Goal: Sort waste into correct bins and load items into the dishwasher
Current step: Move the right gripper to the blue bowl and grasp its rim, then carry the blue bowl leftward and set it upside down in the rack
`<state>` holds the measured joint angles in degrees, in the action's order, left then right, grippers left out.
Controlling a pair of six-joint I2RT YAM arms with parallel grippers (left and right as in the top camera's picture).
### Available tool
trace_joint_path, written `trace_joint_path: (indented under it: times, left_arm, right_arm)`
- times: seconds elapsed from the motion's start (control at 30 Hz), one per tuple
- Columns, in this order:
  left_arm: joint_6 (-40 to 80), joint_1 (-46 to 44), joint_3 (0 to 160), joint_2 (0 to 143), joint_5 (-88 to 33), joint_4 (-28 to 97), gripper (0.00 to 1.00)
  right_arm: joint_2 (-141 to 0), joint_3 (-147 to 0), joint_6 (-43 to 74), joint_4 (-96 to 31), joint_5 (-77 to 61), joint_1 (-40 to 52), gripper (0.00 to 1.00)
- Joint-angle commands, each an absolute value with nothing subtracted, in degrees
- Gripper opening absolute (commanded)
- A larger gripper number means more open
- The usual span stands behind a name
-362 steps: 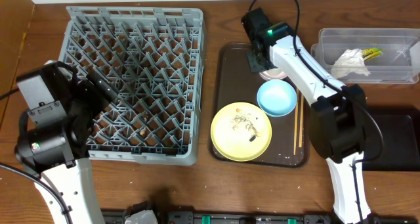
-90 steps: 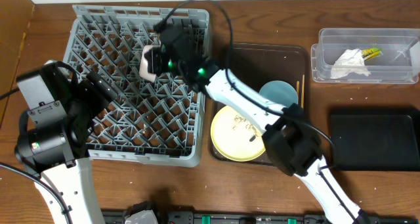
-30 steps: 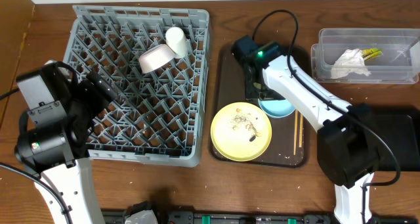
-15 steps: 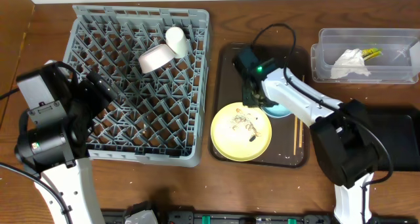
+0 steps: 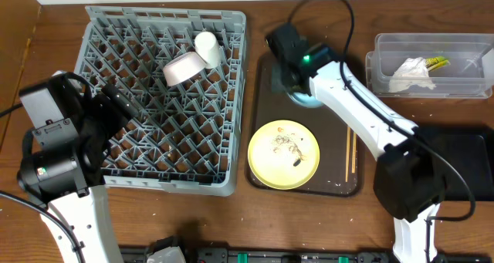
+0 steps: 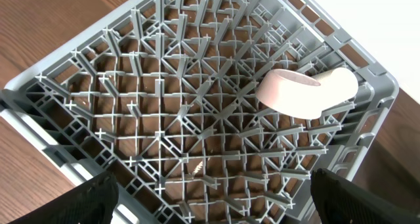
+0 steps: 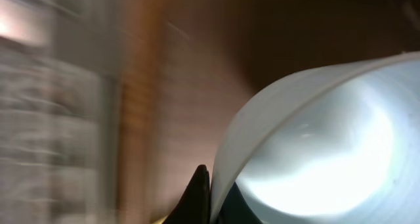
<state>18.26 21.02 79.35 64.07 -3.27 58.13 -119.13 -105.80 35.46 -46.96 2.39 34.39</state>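
My right gripper (image 5: 296, 79) is shut on the rim of the small light-blue bowl (image 5: 301, 101), held tilted over the back of the dark brown tray (image 5: 264, 116). In the right wrist view the bowl (image 7: 328, 138) fills the right side, its rim pinched between my dark fingers (image 7: 201, 196). The yellow plate (image 5: 283, 154) with crumbs and the chopsticks (image 5: 351, 151) lie on the tray. The pinkish-white bowl (image 5: 181, 68) and cream cup (image 5: 207, 47) rest in the grey dishwasher rack (image 5: 166, 184). My left gripper (image 6: 213, 201) hangs open above the rack (image 6: 131, 119), holding nothing.
The clear tub (image 5: 463, 82) at the back right holds the white napkin (image 5: 409, 72) and the snack wrapper (image 5: 436, 62). The black bin (image 5: 463, 163) sits in front of it, partly behind my right arm. A small scrap (image 6: 197, 166) lies under the rack's lattice.
My right gripper shut on the blue bowl's rim and carried it from the tray's middle toward the tray's back-left. The left arm has not moved.
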Motion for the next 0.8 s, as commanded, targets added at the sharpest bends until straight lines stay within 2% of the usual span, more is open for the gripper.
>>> trace_joint_path:
  times: [0.0,0.13,0.43,0.63,0.77]
  left_arm:
    - [18.98,21.32,79.64,64.10,-3.44,58.26,0.95]
    - [18.98,21.32,79.64,64.10,-3.44,58.26,0.95]
    - [18.96,21.32,79.64,64.10,-3.44,58.26,0.95]
    - [18.98,21.32,79.64,64.10,-3.44,58.26,0.95]
    - [18.98,21.32,79.64,64.10,-3.44,58.26,0.95]
  right_arm:
    - [-116.55,-109.14,35.05,-38.94,-12.36,37.41,0.01]
    - [-117.86,-107.81,35.44,-20.38,-22.81,41.01,0.01]
    - [-125.89,-106.98,43.94,7.20,-27.44,50.61,0.01]
    - [-131.96,-106.98,47.11,15.86,-29.02,54.65,0.01]
    - [-134.26,-106.98,49.36,16.75,-29.06,55.05,0.01]
